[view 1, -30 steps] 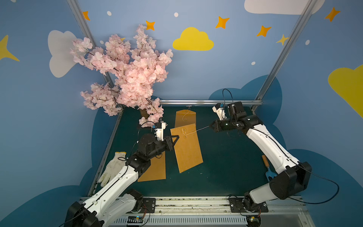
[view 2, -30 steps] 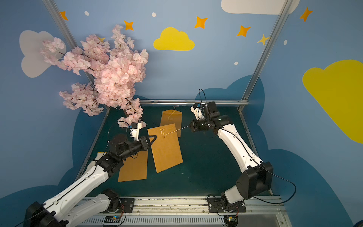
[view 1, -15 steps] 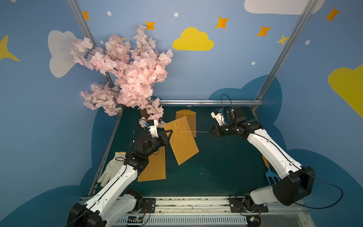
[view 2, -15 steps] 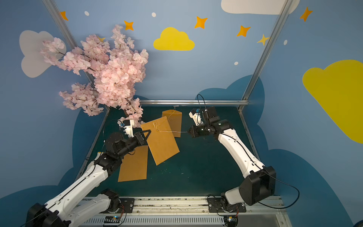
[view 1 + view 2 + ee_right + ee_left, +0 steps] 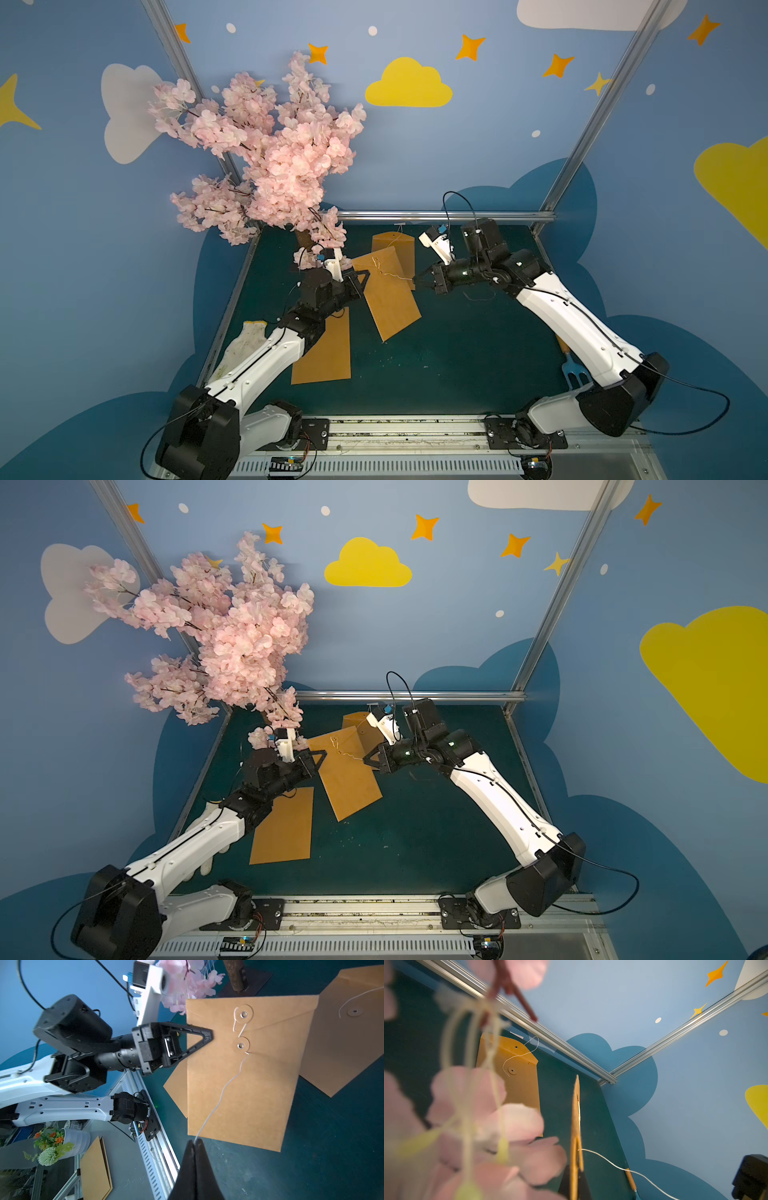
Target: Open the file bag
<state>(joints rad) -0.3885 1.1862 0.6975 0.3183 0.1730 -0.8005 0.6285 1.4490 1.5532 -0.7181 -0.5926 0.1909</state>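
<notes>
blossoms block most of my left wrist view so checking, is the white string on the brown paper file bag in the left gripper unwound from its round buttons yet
observer: not yet. The right wrist view shows the white string looped round the upper round button of the brown paper file bag, then crossing down to the lower round button.
operator: who has the loose end, it runs out of my frame
observer: the right gripper is shut on it, just past the bag's edge, and the string runs slack from the lower button to its tips.
</notes>
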